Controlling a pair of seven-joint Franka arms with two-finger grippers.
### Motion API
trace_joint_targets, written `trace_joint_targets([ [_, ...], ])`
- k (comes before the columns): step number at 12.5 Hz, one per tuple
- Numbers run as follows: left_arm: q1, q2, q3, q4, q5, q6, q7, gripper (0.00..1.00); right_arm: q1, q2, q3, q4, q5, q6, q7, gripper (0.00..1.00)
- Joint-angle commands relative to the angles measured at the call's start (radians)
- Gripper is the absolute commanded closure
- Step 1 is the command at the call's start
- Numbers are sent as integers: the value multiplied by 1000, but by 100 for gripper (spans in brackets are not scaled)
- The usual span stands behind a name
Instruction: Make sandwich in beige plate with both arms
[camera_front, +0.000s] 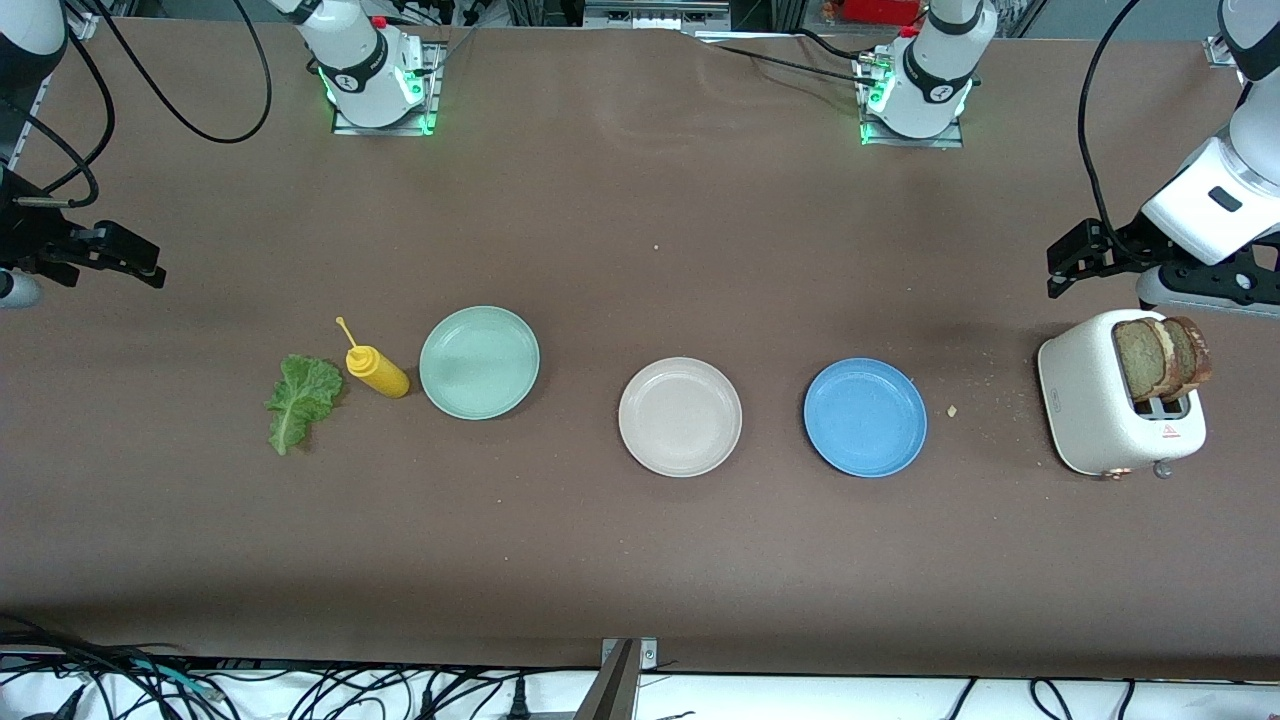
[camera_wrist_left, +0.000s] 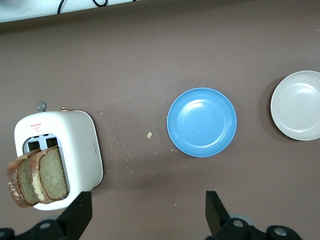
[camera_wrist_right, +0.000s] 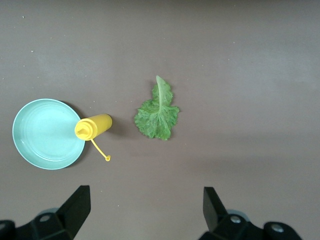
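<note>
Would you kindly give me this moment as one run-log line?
stage: not begun | round beige plate: bare | bread slices: in white toaster | green lettuce leaf: on table | left claw: open | right claw: open

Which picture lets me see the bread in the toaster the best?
The left wrist view shows it best: the bread slices stick up out of the white toaster, big and close. The front view shows the same slices smaller, at the left arm's end of the table. The right wrist view shows no bread.
</note>
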Motion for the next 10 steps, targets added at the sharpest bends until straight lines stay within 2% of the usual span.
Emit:
trace_joint_targets([
  [1,-1,-16,5,-7,-29,-12,2,0,-4,-5,3,2,-11,-15,6,0],
  [10,-1,-16,5,-6,-28,-12,0,0,-4,-2,3,10,-2,-12,-6,0],
])
